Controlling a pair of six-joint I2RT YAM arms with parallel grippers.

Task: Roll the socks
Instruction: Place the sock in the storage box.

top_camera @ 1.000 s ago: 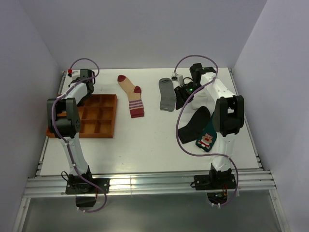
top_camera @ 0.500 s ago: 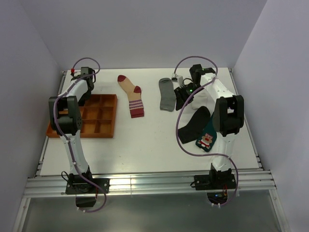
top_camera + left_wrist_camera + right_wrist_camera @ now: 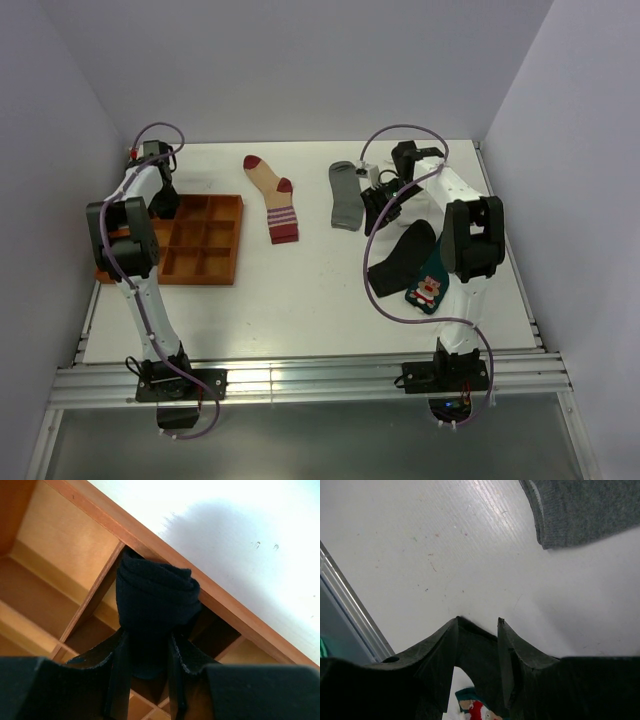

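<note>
My left gripper is shut on a rolled black sock and holds it over a compartment at the edge of the orange tray. In the top view this gripper is at the tray's back left corner. My right gripper is part open and holds nothing; in the top view it is beside the grey sock. A black sock and the teal Christmas sock lie by the right arm. The beige red-striped sock lies flat. A white sock lies under the right arm.
The grey sock's end and the teal sock show in the right wrist view, with the table's metal edge rail at the left. Cables loop over both arms. Walls close in the table on three sides.
My left arm has lowered the rolled black sock a little at the tray's back left corner. The right gripper has barely moved.
</note>
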